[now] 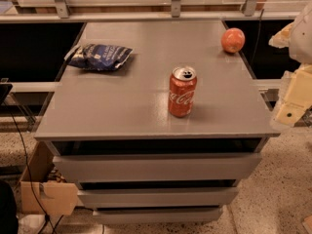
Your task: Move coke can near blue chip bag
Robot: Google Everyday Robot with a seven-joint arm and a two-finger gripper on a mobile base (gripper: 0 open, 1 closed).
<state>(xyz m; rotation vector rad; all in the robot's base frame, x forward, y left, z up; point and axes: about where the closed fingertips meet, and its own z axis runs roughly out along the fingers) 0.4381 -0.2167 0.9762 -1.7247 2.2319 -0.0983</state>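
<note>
The coke can, red with white script and a silver top, stands upright on the grey cabinet top, a little right of its middle and near the front. The blue chip bag lies flat and crumpled at the back left of the same top, well apart from the can. My gripper, pale cream, hangs at the right edge of the view, beyond the cabinet's right side and level with the can, holding nothing that I can see.
A round orange-red fruit sits at the back right corner of the top. The cabinet has drawers below. A metal rail runs behind. A cardboard box and cables lie on the floor at the left.
</note>
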